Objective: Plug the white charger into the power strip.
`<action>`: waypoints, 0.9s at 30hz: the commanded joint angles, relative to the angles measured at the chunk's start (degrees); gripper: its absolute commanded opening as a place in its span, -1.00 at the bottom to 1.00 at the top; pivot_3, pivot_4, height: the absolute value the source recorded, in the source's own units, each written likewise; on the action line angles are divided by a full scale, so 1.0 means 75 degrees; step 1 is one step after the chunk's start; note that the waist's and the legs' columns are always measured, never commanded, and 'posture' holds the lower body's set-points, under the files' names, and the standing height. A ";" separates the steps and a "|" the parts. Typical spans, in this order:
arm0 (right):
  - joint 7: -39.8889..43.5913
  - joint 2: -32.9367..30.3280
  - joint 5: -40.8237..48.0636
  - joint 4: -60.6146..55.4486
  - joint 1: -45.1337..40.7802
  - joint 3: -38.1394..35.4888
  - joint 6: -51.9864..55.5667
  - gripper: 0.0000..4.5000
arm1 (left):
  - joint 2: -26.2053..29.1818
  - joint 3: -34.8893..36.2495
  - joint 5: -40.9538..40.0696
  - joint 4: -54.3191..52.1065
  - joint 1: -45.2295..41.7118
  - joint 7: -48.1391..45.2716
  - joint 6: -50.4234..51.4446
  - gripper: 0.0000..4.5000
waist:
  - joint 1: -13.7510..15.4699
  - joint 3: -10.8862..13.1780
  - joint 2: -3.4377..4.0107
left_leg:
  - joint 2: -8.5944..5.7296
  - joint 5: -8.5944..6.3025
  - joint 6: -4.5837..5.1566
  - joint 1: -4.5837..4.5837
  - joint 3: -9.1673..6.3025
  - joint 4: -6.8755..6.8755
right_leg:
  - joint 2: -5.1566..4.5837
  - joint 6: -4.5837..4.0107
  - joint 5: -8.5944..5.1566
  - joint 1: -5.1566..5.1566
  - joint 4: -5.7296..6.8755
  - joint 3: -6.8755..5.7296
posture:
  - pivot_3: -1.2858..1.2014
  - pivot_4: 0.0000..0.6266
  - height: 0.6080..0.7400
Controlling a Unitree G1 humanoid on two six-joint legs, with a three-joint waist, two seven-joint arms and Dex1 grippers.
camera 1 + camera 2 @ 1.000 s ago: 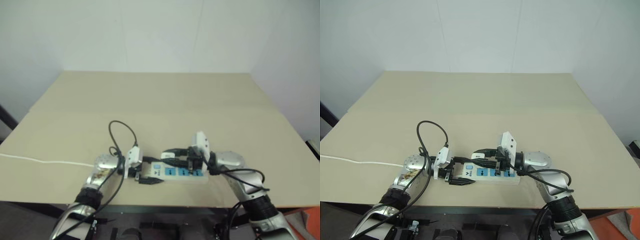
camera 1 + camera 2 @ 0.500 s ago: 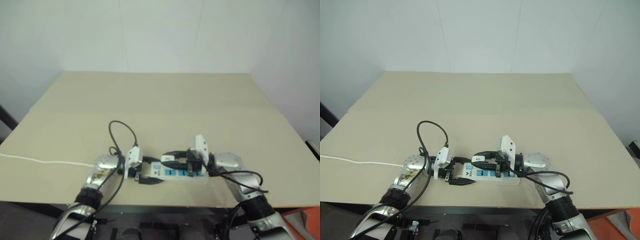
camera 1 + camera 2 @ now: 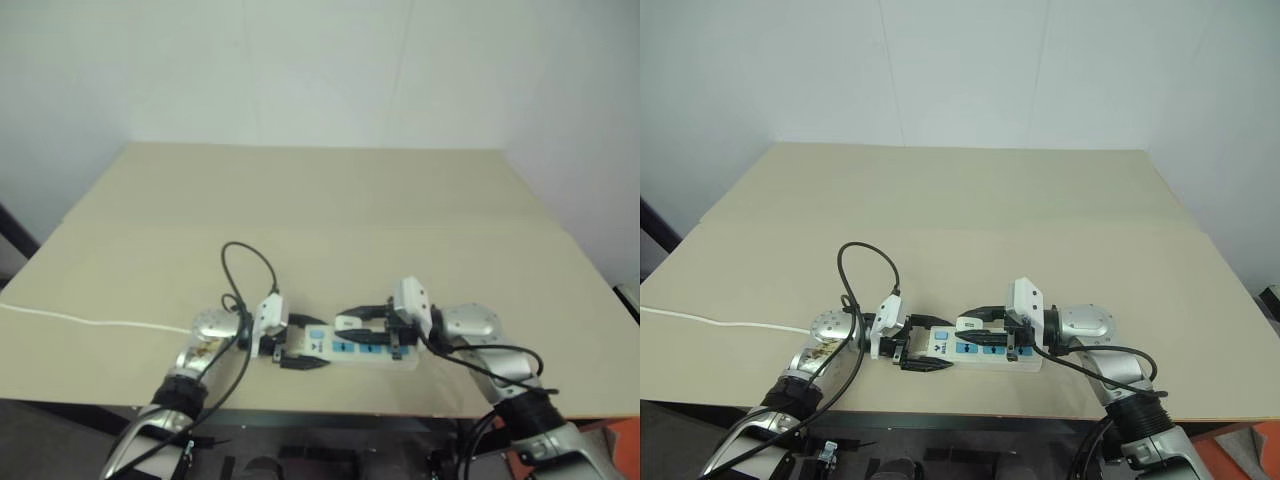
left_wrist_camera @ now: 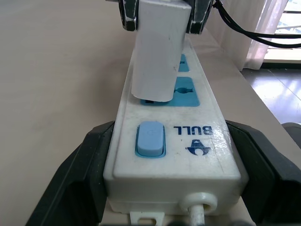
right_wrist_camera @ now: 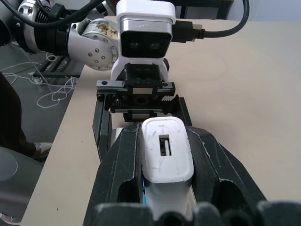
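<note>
The power strip lies flat near the table's front edge. My left gripper is shut on its switch end, with a black finger against each long side of the strip. The white charger is held upright by my right gripper, which is shut on it. In the left wrist view the charger stands on the blue socket face nearest the switch. Its prongs are hidden.
The strip's thin white cord runs off to the left over the beige table. A black cable loop rises from my left wrist. The table's front edge is just below both hands.
My right wrist has tipped down a little, bringing the charger lower onto the strip. The left gripper has kept still on the strip.
</note>
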 commanded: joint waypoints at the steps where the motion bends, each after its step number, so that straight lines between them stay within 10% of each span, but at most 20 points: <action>1: 0.0041 -0.0077 -0.0664 0.0464 -0.0020 0.0419 0.0361 -0.49 | 0.0199 -0.0001 0.0165 0.0165 0.0114 0.0043 0.0038 0.46 | -0.0011 -0.0003 -0.0001 | 0.0001 0.0000 0.0000 0.0003 0.0000 0.0000 | 0.0001 0.0000 0.0000 0.0000 0.0001 0.0000 | 0.03 -0.52 1.00; 12: 0.0027 0.0188 -0.0879 0.0688 -0.0265 0.0748 0.0583 -0.49 | 0.0264 0.0022 0.0146 0.0112 0.0143 0.0071 0.0047 0.46 | -0.0071 -0.0072 -0.0007 | 0.0011 0.0000 0.0000 0.0030 0.0002 -0.0009 | 0.0012 -0.0005 -0.0003 0.0011 0.0006 0.0006 | 0.03 -0.52 1.00; 22: 0.0078 0.0235 -0.0884 0.0247 -0.0362 0.0671 0.1159 0.97 | 0.0238 0.0015 0.0144 0.0116 0.0129 0.0112 0.0074 0.46 | -0.0063 -0.0079 -0.0011 | 0.0012 -0.0001 0.0001 0.0019 0.0004 -0.0011 | 0.0013 -0.0007 -0.0004 0.0001 0.0003 0.0008 | 0.03 -0.52 1.00; 27: 0.0146 0.0104 -0.0918 0.0076 -0.0388 0.0594 0.1322 0.97 | 0.0226 0.0015 0.0139 0.0106 0.0131 0.0125 0.0090 0.46 | -0.0062 -0.0079 -0.0011 | 0.0011 -0.0001 0.0001 0.0019 0.0004 -0.0011 | 0.0012 -0.0006 -0.0005 0.0000 0.0002 0.0008 | 0.03 -0.52 1.00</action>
